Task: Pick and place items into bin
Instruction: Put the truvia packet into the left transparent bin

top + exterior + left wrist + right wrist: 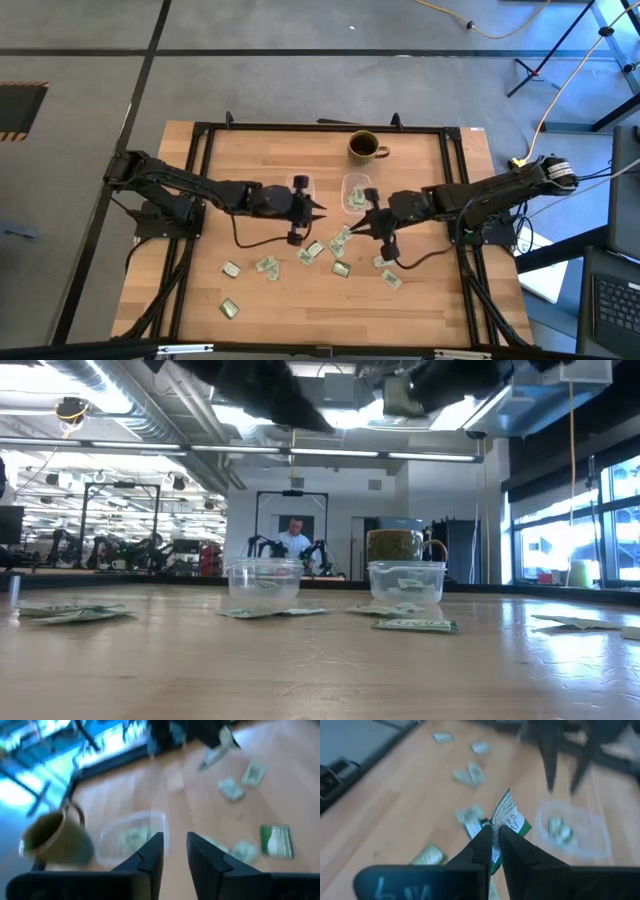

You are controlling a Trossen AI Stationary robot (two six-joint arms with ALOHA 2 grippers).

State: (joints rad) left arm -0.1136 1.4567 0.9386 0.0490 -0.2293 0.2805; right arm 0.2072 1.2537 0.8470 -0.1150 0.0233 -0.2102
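Wooden slatted table (420,300) carries two clear plastic tubs; pass the packet to the left gripper; the right tub (355,190) already holds some. Right gripper (358,228) pinches a small green-white flat packet (507,820); release once the left gripper has closed on it. Left gripper (318,209) hangs slightly spread, empty.

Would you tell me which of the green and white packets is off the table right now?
The packet pinched upright between the right gripper fingers; every other packet lies flat on the table or in a clear bin.
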